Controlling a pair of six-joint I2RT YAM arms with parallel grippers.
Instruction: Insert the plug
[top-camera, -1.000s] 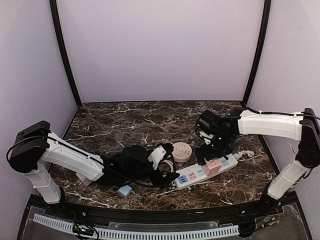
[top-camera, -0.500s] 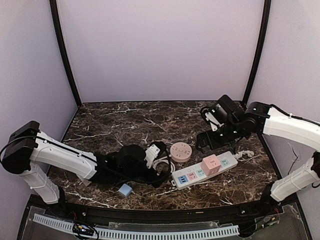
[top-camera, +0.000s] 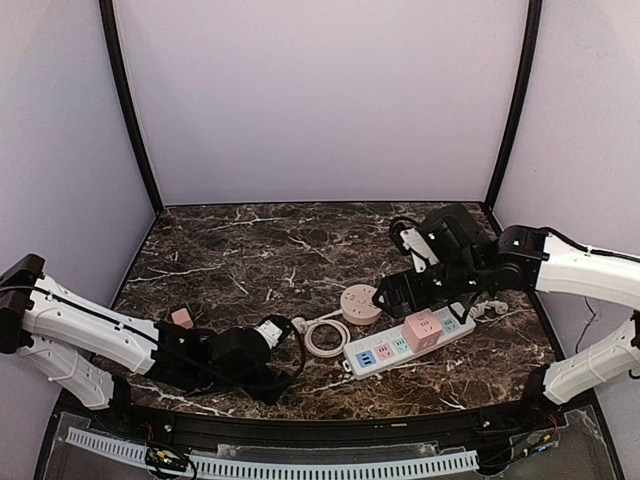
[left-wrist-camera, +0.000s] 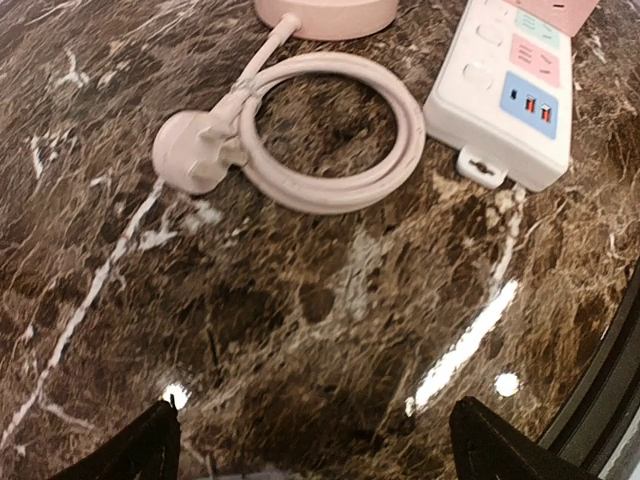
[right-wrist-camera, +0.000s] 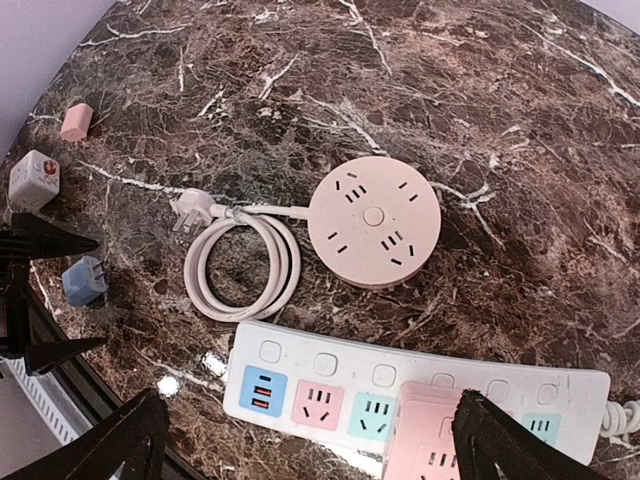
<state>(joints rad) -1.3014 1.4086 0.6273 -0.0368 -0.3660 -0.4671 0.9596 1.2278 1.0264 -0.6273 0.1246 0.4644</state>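
Observation:
The pink plug (left-wrist-camera: 190, 155) lies flat on the marble at the end of a coiled pink cable (top-camera: 325, 338) that runs to a round pink socket (top-camera: 360, 303). A white power strip (top-camera: 405, 342) lies to the right of the coil, with a pink cube adapter (top-camera: 422, 328) standing on it. My left gripper (left-wrist-camera: 315, 425) is open and low near the front edge, short of the plug. In the right wrist view its fingers (right-wrist-camera: 50, 243) flank a small blue cube (right-wrist-camera: 85, 281). My right gripper (right-wrist-camera: 310, 430) hovers open above the strip (right-wrist-camera: 420, 390) and holds nothing.
A small pink block (right-wrist-camera: 76, 120) and a white adapter (right-wrist-camera: 32, 178) sit on the left part of the table. The black front rail (top-camera: 330, 428) runs close beside the left gripper. Dark posts (top-camera: 130, 110) and purple walls bound the table.
The left arm has drawn back left toward the front edge, uncovering the coil and plug and hiding the blue cube from above. The right arm has swung left over the strip.

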